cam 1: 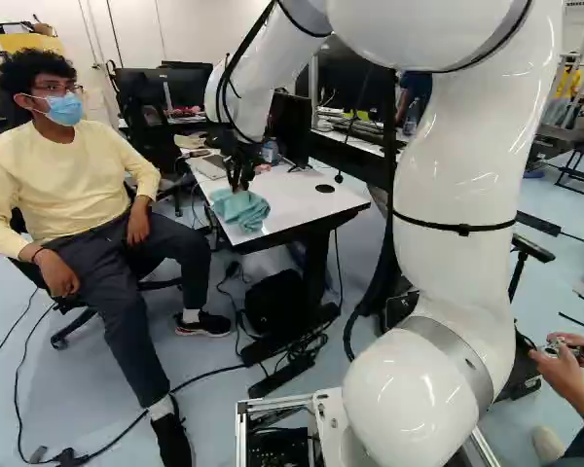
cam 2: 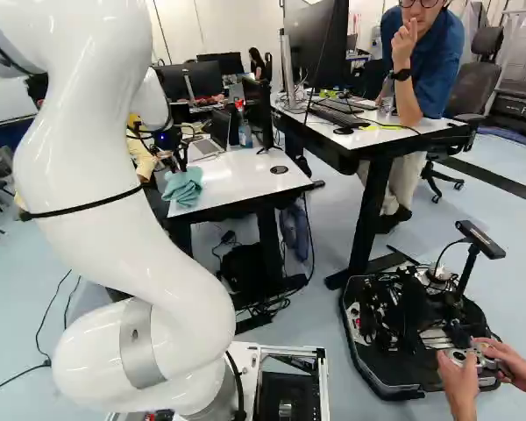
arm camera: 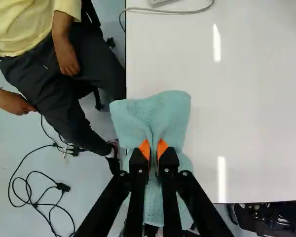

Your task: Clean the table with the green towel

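Glossy white bench point(arm camera: 256, 123), rounded hole in its top, w/ a laptop point(cam 2: 206, 147) and a bottle point(cam 2: 245, 133) toward the far end. Towel point(arm camera: 158, 111) is at the near corner on the side edge, partly past that edge and past the near edge too; can't tell how much of its underside touches the top. Jaws are clamped on it, a fold pinched betw. the orange pads point(arm camera: 145, 148).

Handling: prob. v. light, limp and soft, no stiffness to push with, so it'll bunch or trail rather than stay flat. Not fragile; a firm squeeze should be OK. Fabric looks grippy rather than slippery, though a thin pinch could creep out under drag. Best hold is approx. mid-cloth, on a thick gathered fold, w/ loose cloth spread below as the wiping face. Whatever hangs past the edges wipes nothing, so it needs to come inboard.

Looks: pale blue-green, matte, w/ faint texture, rumpled, a deep crease running into the pinch, loose flaps fanned out either side.
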Motion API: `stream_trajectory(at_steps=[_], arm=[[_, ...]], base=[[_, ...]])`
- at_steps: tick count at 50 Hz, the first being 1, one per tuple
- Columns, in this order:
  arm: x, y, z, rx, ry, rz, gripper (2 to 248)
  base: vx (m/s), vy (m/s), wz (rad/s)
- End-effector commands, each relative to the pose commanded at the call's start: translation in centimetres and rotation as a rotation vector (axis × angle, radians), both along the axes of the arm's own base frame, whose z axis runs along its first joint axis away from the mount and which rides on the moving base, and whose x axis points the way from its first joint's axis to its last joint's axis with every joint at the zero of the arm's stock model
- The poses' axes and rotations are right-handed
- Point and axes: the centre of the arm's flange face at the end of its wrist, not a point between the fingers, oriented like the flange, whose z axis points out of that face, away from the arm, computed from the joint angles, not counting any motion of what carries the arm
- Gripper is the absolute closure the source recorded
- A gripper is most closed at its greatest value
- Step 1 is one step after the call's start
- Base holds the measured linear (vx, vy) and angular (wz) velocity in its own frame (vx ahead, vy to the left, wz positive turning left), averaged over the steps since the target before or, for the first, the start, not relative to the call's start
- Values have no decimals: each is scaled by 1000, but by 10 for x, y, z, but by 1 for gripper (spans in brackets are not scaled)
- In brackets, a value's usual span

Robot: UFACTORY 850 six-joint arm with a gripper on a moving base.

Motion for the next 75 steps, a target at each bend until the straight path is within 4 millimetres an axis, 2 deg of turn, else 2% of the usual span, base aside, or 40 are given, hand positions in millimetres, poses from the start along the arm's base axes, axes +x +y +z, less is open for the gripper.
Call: stream_trajectory(at_steps=[48, 75], arm=[[8, -13, 59, -1, 16, -19, 211], [-10, -21, 92, -11, 51, -14, 211]], base=[[0, 0, 0], [0, 0, 0]])
